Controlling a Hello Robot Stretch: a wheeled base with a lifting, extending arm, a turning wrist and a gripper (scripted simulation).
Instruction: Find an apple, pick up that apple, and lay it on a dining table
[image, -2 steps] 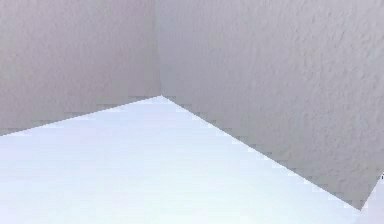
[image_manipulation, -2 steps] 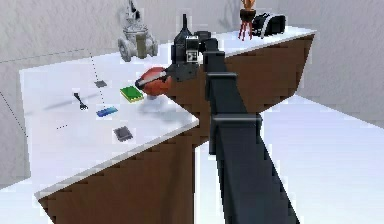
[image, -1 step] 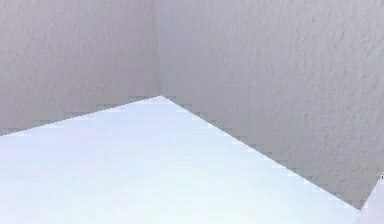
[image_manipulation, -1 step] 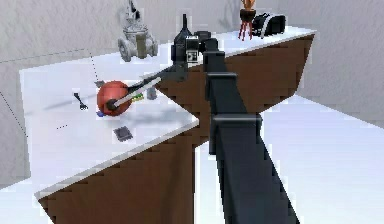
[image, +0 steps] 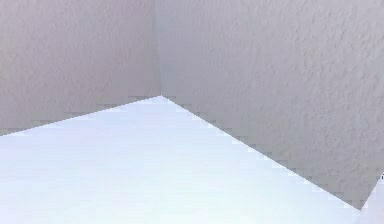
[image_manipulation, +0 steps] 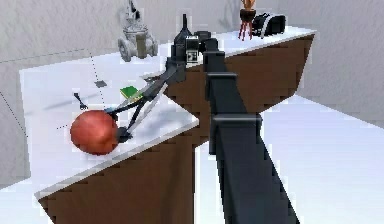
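1. Jaws sit at the far end of the dark arm (image_manipulation: 236, 140). Their thin fingers (image_manipulation: 148, 96) slant down toward the arm side view's left, and the tips end right by the apple (image_manipulation: 93, 132).
2. Whether the jaws are released or clenched cannot be told. Whether they grasp the apple cannot be told either, because the white desk top lies directly behind it.
3. The apple is round and red. It shows near the front edge of the white-topped, brown-sided desk (image_manipulation: 50, 85), in the arm side view's lower left.
4. Farther in on the same desk lie a small green thing (image_manipulation: 130, 92) and a thin dark thing (image_manipulation: 80, 100). A grey metal piece (image_manipulation: 131, 42) stands at the far edge by the wall.
5. Toward the arm side view's upper right, a further brown-fronted counter section (image_manipulation: 272, 70) carries a black-and-white appliance (image_manipulation: 268, 22) with a reddish thing (image_manipulation: 246, 22) just beside it.
6. In the forward view a pale floor (image: 140, 170) meets two grey walls (image: 270, 80) at a corner.
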